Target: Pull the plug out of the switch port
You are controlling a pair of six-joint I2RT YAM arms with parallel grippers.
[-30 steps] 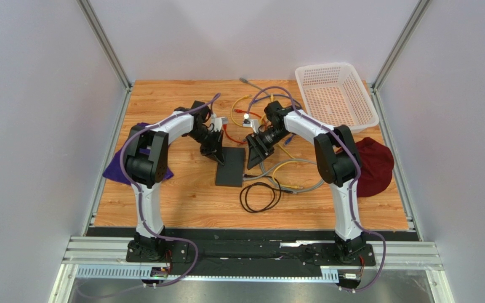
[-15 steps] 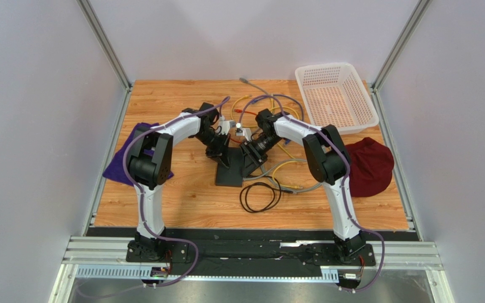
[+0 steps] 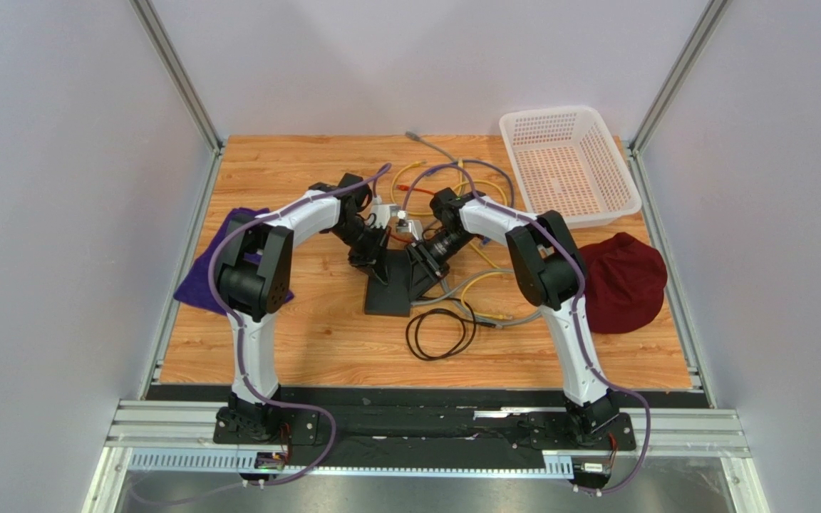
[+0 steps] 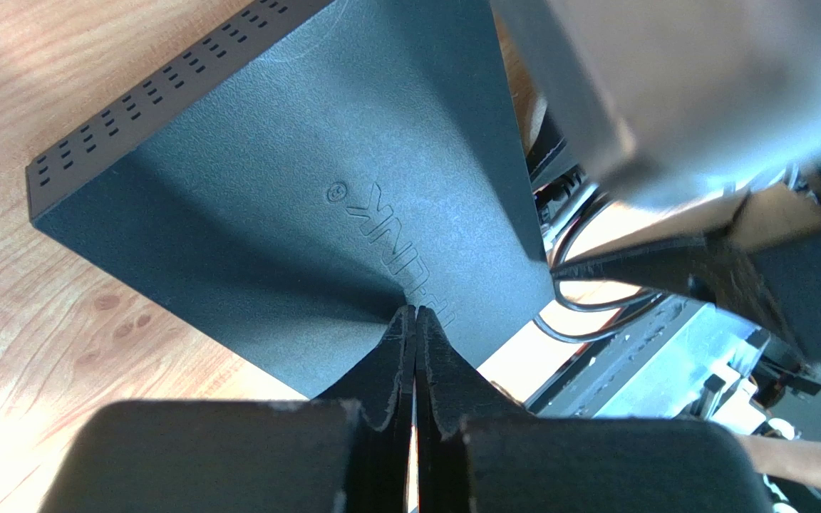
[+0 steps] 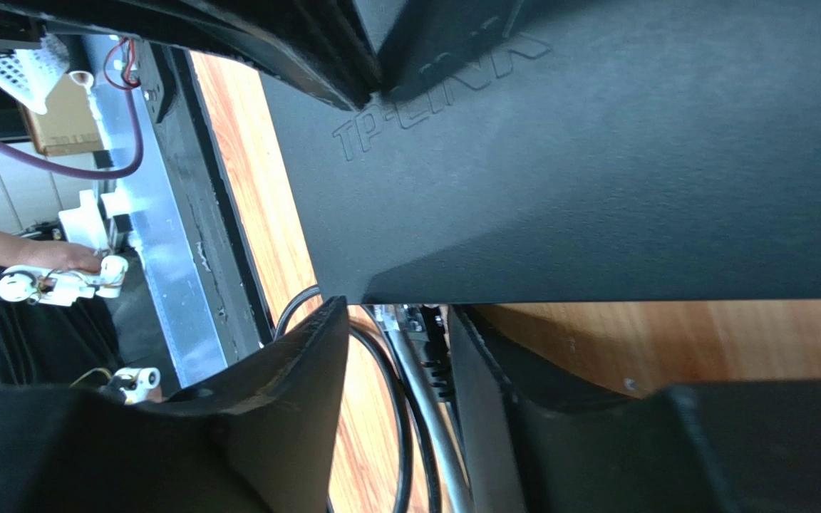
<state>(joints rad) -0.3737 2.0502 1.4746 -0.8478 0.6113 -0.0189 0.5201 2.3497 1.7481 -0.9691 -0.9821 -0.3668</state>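
Where closed left end effector (image 4: 416,317) touches switch (image 4: 308,182), right end effector (image 5: 399,321) half-spread, apparently around cable (image 5: 429,428)

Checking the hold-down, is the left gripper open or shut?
The left gripper is shut: its fingers meet with no gap, tips on the switch.

Overhead view faces down from behind; both wrist views hug the switch (image 4: 308,192).
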